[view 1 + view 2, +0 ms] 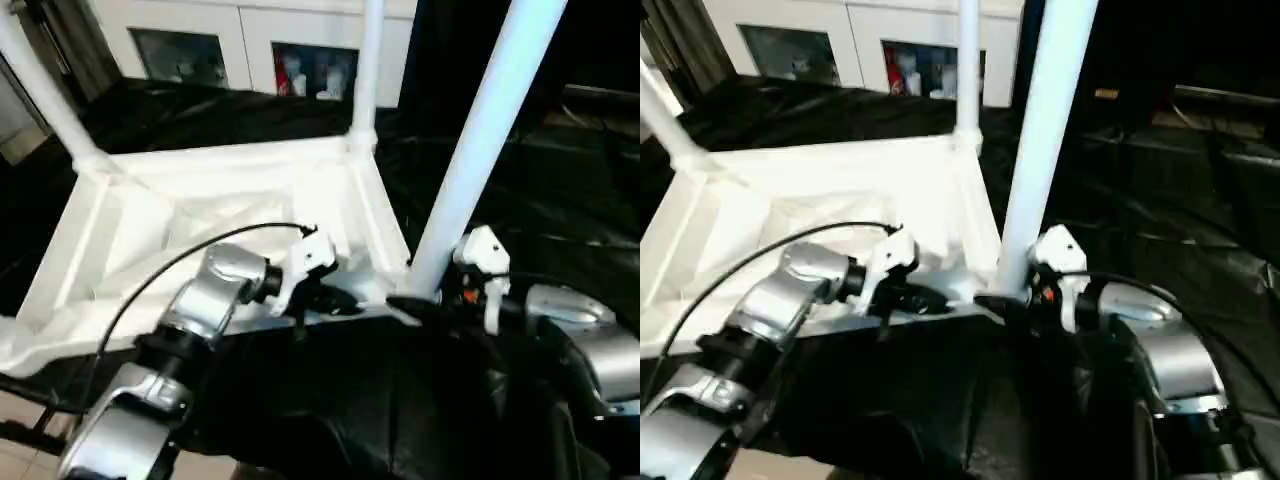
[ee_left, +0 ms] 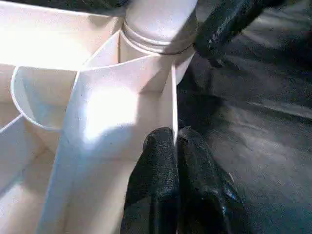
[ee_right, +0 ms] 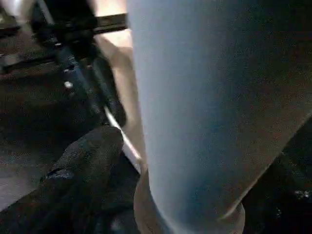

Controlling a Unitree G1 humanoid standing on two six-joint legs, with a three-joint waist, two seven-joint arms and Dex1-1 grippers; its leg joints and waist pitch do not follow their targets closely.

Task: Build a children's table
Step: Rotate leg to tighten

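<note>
black left claw [image 2: 176, 161] pinching white tabletop [image 1: 150, 240] edge

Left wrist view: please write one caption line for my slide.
Left gripper pinches the tabletop wall beside a corner socket holding a leg.

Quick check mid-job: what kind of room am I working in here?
Probably an indoor lab or demo room, not a home. The work table is draped in black sheeting, white cabinets with glass-fronted compartments line the back wall, and the upturned tabletop lies on the sheeting.
</note>
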